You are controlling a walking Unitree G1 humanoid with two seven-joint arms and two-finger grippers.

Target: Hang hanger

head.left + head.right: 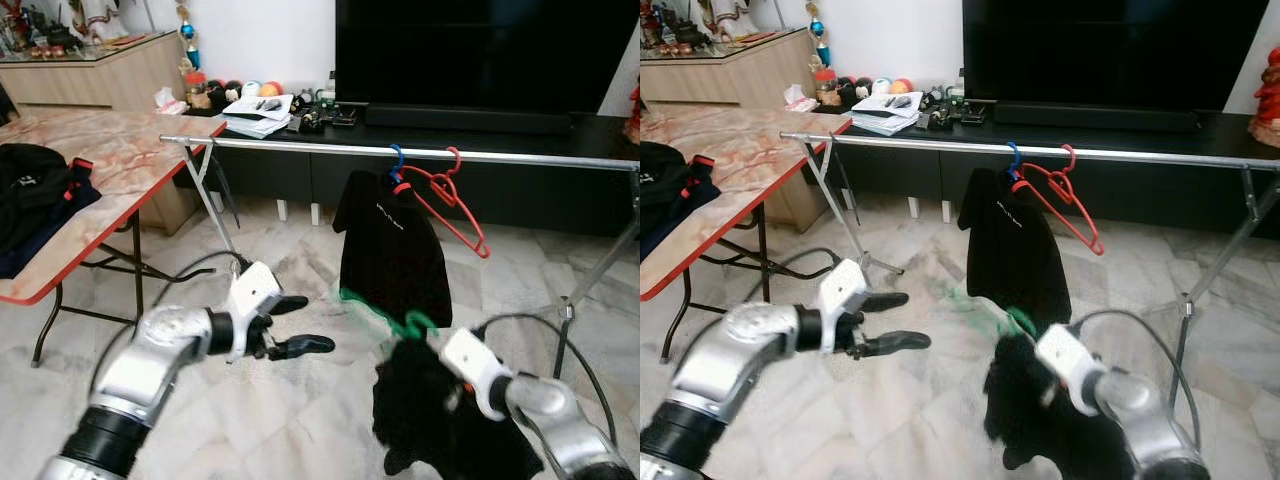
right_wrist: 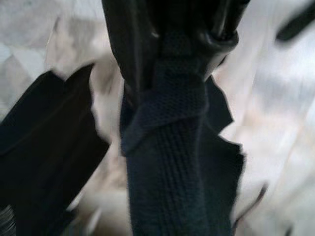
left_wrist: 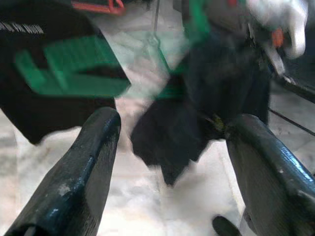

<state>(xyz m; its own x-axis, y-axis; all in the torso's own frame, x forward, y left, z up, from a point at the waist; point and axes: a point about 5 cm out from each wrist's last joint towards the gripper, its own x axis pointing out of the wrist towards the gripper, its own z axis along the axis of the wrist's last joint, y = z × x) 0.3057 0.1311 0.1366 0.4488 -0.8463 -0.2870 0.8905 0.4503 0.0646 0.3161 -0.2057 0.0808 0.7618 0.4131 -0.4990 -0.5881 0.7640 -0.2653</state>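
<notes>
Green hanger [image 1: 400, 322] with black garment [image 1: 420, 410] clamped in right tool [image 1: 452, 372], likely; left tool [image 1: 300, 325] fingers apart, below rail [image 1: 330, 149].

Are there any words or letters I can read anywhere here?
Black T-shirt hanging on the silver metal rail: small white print on the chest, too small to read.
Black folded garment on the marble-patterned table: small white mark, unreadable.
Papers on the black TV bench: print too small to read.
No text is readable.
</notes>
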